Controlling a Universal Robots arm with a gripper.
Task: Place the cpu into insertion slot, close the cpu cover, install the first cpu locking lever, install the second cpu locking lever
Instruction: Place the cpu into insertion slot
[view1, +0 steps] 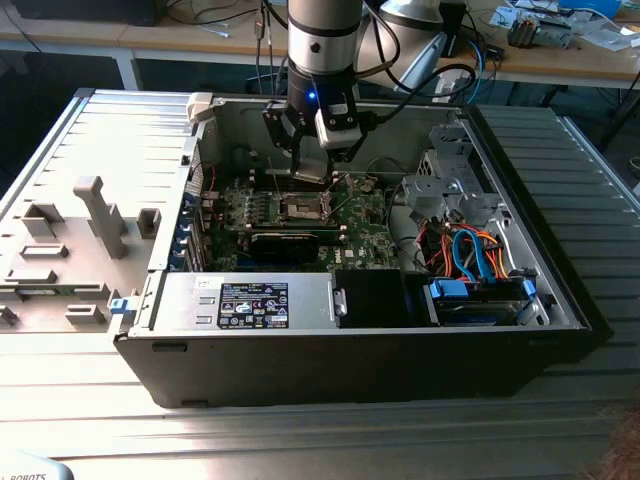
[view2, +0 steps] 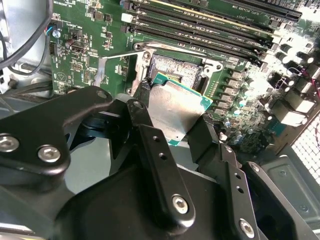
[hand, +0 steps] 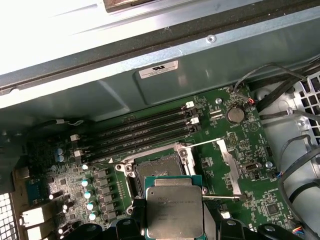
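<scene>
Silver-topped, one cpu (hand: 175, 212) sits clamped in the claw (view2: 172, 120) above one insertion slot (hand: 156, 167).

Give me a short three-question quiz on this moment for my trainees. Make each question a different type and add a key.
1. True or false: the cpu already sits seated in the insertion slot.
2. Multiple choice: what is the gripper doing? A. It is shut on the cpu. B. It is pulling a cable. C. It is open and holds nothing.
3. Fill in: the long narrow slots running beside the insertion slot are ___ slots.

Key: 1 false, since the cpu is held tilted over the uncovered insertion slot. 2 A. 3 memory.
</scene>
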